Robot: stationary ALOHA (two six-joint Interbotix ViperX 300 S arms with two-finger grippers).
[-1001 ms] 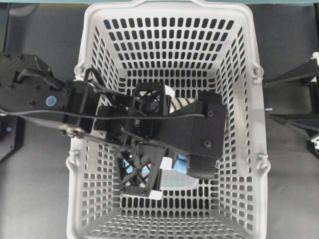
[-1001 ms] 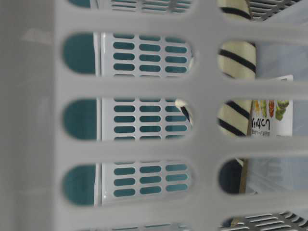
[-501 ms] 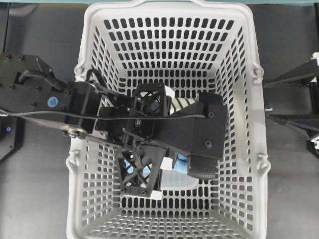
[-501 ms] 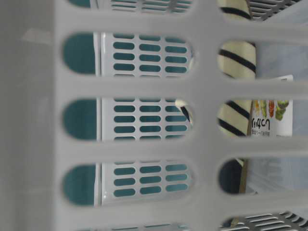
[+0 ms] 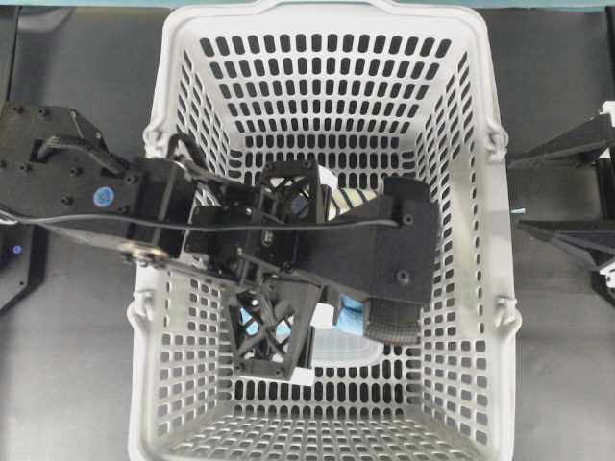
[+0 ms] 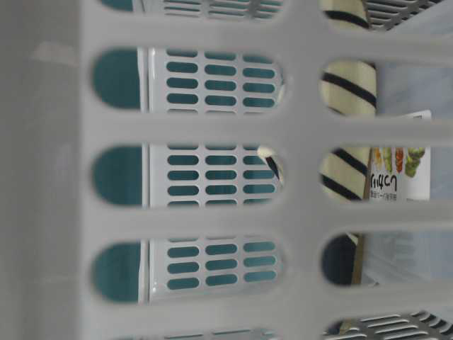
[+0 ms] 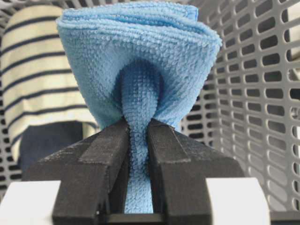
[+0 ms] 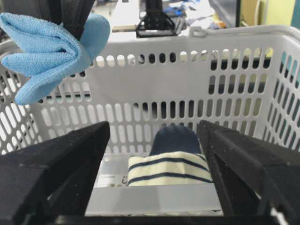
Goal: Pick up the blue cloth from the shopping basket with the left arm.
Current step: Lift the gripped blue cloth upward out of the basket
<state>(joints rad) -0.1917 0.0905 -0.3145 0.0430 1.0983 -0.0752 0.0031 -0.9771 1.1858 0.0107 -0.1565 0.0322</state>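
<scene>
The blue cloth point(image 7: 140, 61) is pinched at its middle between the black fingers of my left gripper point(image 7: 139, 129), which is shut on it. In the right wrist view the cloth point(image 8: 51, 51) hangs bunched from that gripper near the rim of the shopping basket point(image 8: 187, 70), clear of the floor. From overhead only a bit of the cloth point(image 5: 351, 314) shows under the left arm's black plate point(image 5: 375, 254), inside the basket point(image 5: 327, 12). My right gripper point(image 8: 152, 136) is open and empty outside the basket's right side point(image 5: 514, 192).
A navy and cream striped fabric item point(image 8: 168, 171) lies on the basket floor, also seen overhead point(image 5: 351, 199) and at table level point(image 6: 347, 92). A clear packet with a printed label point(image 6: 400, 170) lies beside it. Slotted basket walls point(image 7: 243, 93) surround the left gripper.
The left arm has not moved, with the cloth still in its gripper. The right arm has not moved.
</scene>
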